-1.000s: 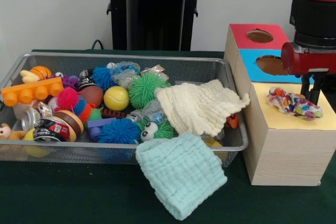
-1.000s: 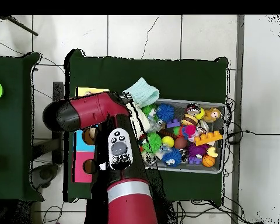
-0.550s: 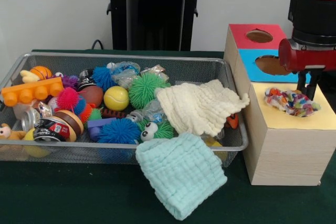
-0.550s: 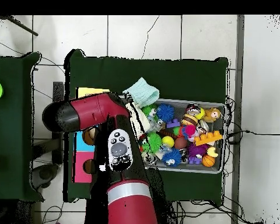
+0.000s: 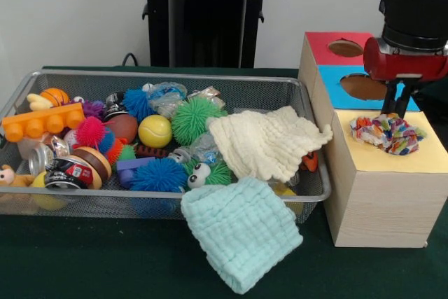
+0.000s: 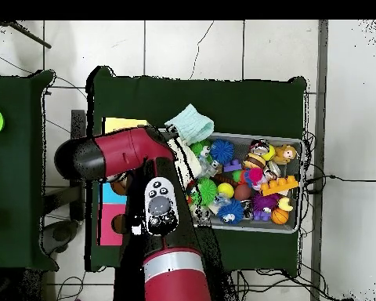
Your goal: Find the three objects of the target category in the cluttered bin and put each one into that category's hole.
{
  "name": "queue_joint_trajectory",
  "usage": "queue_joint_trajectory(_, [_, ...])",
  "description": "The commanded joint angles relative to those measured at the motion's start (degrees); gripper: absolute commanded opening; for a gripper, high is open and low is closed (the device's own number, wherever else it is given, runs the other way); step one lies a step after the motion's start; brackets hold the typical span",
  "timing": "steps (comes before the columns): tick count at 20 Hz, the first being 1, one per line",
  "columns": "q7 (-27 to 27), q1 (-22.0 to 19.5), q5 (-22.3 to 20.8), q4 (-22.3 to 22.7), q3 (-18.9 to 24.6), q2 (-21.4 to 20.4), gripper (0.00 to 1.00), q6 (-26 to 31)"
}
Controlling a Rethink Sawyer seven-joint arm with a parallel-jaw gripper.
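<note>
A plain pale wall (image 5: 70, 12) rises behind the dark green table (image 5: 91, 264). The floor (image 6: 222, 47) is pale tile with dark grout; a second green table (image 6: 15, 157) stands alongside.

In the front view you have the wire bin (image 5: 42, 82) on the left of the bench (image 5: 105, 264) and the box with holes (image 5: 381, 194) just right of it. Toys fill the bin's left and middle. One cloth (image 5: 264, 141) lies in the bin's right end, a corner draped over the rim toward the box. A second cloth (image 5: 241, 229) hangs over the bin's front rim onto the bench. A crumpled cloth (image 5: 389, 134) sits on the box's nearest top panel, with two holes (image 5: 346, 48) behind it. The hand (image 5: 396, 103) stands directly above and behind that crumpled cloth.
</note>
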Motion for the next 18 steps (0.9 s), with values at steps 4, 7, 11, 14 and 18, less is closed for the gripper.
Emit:
queue_joint_trajectory(4, [0.36,-1.6,1.63,6.13,1.91,-1.62,0.0,10.51])
queue_joint_trajectory(7, [0.42,-1.51,2.07,5.77,2.06,-2.58,0.0,12.55])
queue_joint_trajectory(11, [0.26,-1.61,2.48,5.14,2.4,-3.36,0.0,14.57])
queue_joint_trajectory(14, [0.71,-1.29,2.26,4.28,2.29,-3.01,0.0,14.96])
queue_joint_trajectory(18, [0.55,-1.42,2.66,3.65,2.62,-3.81,0.0,16.47])
